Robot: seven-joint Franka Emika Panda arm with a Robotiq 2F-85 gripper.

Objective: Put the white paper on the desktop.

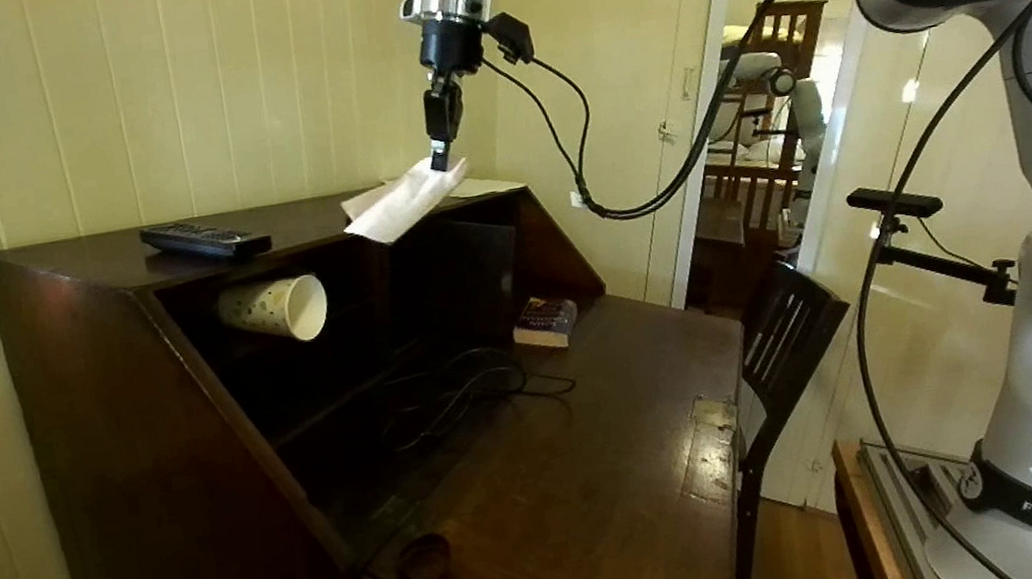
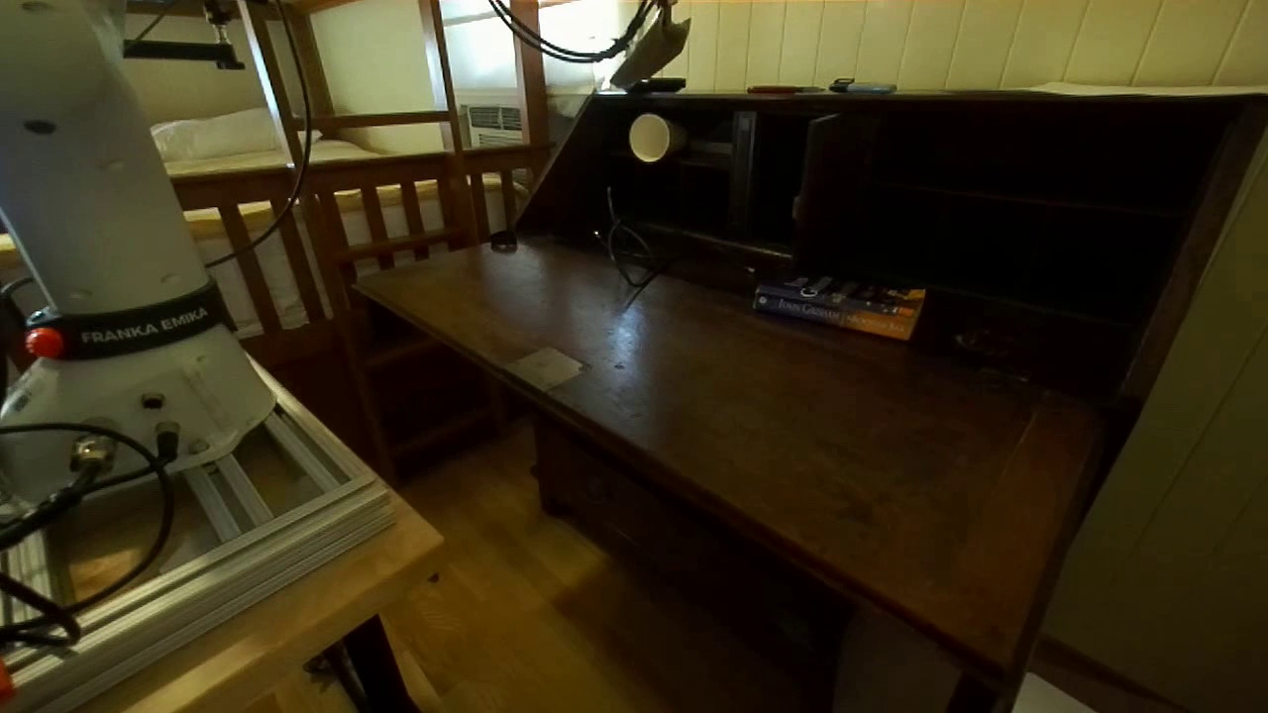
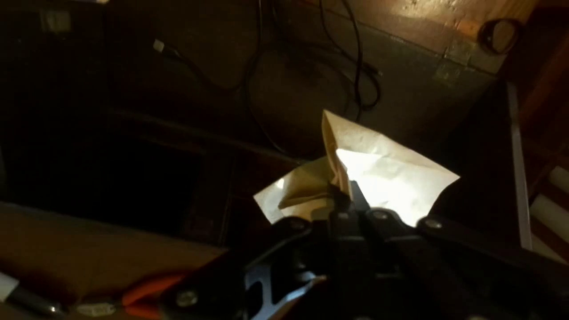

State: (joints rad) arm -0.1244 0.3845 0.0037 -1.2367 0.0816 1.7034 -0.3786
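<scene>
Stretching dark and polished, the desktop [image 1: 596,430] catches light in both exterior views. Higher than the desktop, the black gripper [image 1: 440,153] points downward, its fingers pressed together and pinching the white paper [image 1: 403,204]. That paper is bent and hangs in the air well apart from the desktop; in the wrist view its folds jut out to both sides of the fingers. Toward the back of the desktop lies a thick book [image 2: 840,311]. Above the desktop's back, a dotted cup [image 1: 272,310] rests on its side, mouth facing forward. Behind and above the desktop lies a dark remote [image 1: 206,241]. Near a back corner of the desktop sits a dark ring [image 1: 425,575].
</scene>
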